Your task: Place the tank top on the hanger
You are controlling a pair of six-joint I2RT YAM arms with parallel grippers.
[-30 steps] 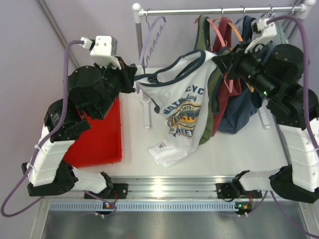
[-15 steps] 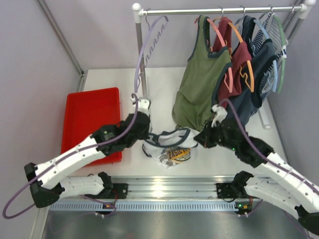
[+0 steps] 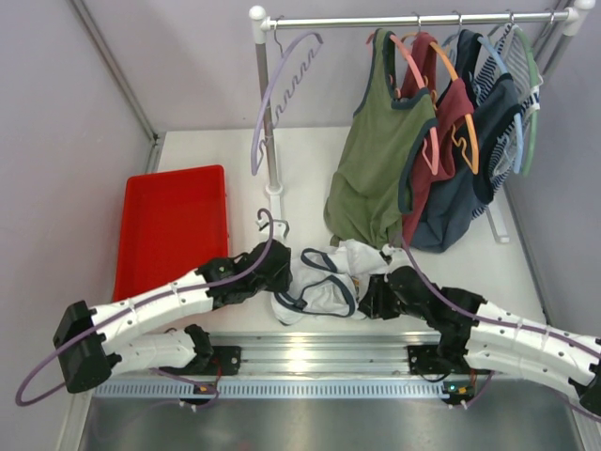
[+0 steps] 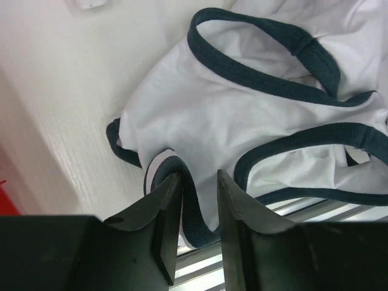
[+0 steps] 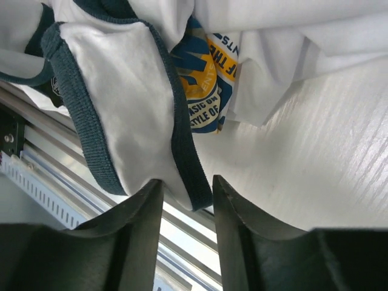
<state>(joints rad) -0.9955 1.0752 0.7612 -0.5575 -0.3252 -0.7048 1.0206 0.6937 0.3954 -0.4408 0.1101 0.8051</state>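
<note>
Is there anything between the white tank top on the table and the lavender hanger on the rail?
Nothing visible blocks it. The tank top lies crumpled at the table's near edge, both hands at its straps. The hanger hangs at the rail's left end, apart from the other garments; only the rack's post stands beside it.

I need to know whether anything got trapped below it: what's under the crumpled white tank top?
The tank top lies bunched on the white table, its near edge just short of the metal rail. Bare tabletop shows around it. Whatever lies beneath the folds is covered.
</note>
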